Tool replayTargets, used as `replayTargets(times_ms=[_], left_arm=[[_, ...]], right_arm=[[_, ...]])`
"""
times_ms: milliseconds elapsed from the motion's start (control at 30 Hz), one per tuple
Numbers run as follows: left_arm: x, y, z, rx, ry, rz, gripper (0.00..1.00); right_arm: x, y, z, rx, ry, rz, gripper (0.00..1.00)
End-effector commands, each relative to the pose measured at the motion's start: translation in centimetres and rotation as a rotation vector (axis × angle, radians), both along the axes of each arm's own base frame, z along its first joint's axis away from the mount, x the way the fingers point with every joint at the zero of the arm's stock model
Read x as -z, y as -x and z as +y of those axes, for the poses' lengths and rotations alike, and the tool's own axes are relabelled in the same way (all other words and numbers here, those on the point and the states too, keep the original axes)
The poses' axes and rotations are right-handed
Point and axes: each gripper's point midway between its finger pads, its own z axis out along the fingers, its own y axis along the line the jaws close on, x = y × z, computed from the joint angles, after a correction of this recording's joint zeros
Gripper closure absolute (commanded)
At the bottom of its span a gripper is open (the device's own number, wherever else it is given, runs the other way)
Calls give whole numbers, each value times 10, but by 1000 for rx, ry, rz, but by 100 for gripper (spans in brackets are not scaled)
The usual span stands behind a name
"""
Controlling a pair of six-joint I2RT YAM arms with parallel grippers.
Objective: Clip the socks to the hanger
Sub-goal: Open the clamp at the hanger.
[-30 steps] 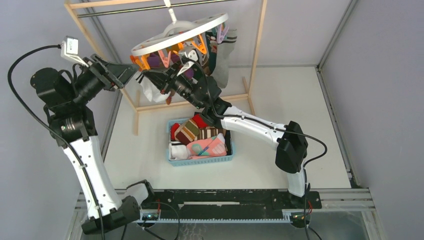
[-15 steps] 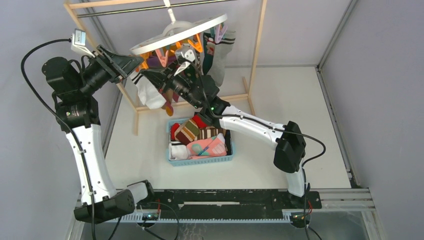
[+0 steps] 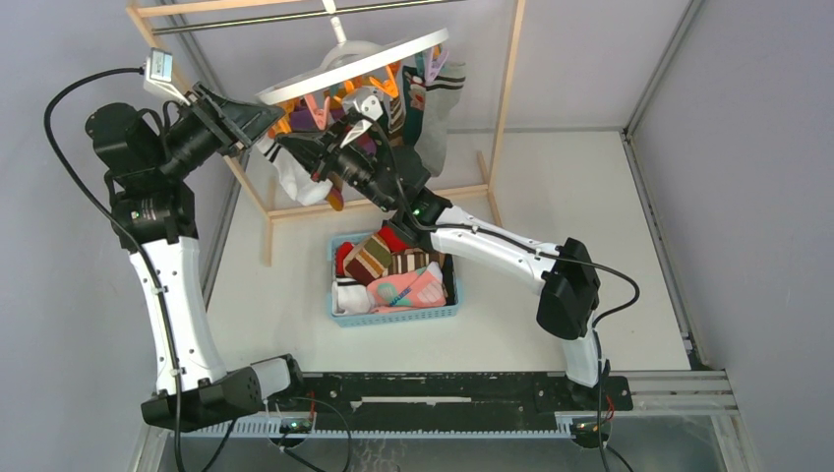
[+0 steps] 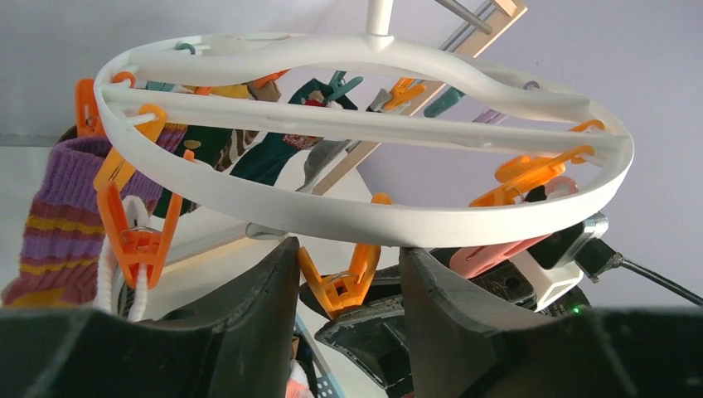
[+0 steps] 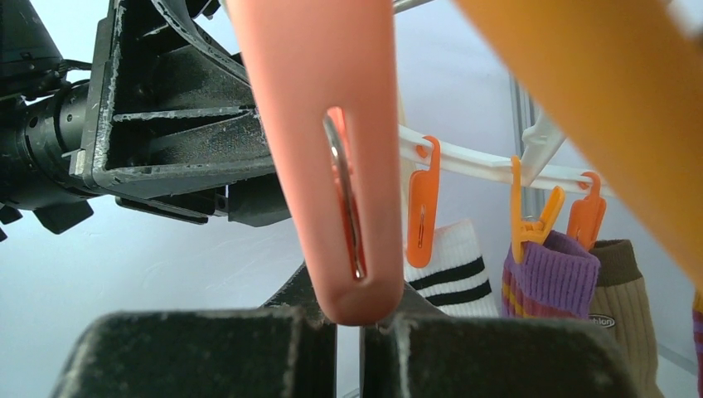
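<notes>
Squeezing the orange clip (image 4: pixel 340 286) open looks like the step in hand. The left tool (image 4: pixel 348 249) is half-spread with a finger on either side of the clip's splayed arms, just under the near rim of the hanger (image 4: pixel 464 224). It should close squarely on those arms without dragging the ring sideways, so the clip gapes for the white sock with black bands (image 3: pixel 290 182) hanging by the right tool (image 5: pixel 348 319). That tool's fingers are pressed together behind a pink clip (image 5: pixel 332 166); whether they pinch the sock cannot be told. More socks (image 3: pixel 393 275) lie in the blue basket (image 3: pixel 393 317). Since a second earlier, the left arm has shifted slightly at the ring and its fingers have narrowed, while the right tool is unchanged.
</notes>
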Motion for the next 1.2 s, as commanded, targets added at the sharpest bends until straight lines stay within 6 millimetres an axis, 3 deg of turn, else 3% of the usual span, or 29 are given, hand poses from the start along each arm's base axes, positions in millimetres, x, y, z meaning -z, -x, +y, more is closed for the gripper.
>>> replayTargets(times_ms=[0, 133, 233, 400, 467, 600, 800, 1000, 1167], left_arm=[[-21, 6, -4, -6, -34, -78, 50], [-19, 3, -3, -11, -37, -69, 51], [-20, 2, -2, -15, -40, -68, 68], [-14, 2, -1, -28, -61, -55, 89], [-12, 3, 0, -29, -69, -52, 93], [-9, 5, -1, -26, -78, -47, 95], [-5, 7, -1, -21, -101, -43, 95], [0, 7, -1, -13, -110, -34, 95], [0, 9, -2, -7, -114, -37, 96]], right_arm=[[-14, 3, 2, 11, 1, -31, 100], [-13, 5, 6, 8, 16, -39, 100], [-12, 5, 7, 7, 23, -36, 100], [-6, 3, -5, 9, 11, 16, 67], [-5, 0, -21, 44, -12, 56, 55], [22, 7, -42, 51, 14, 137, 39], [119, 34, -63, 0, 181, 380, 35], [222, 76, -59, -52, 431, 657, 37], [291, 92, -57, -70, 543, 811, 40]])
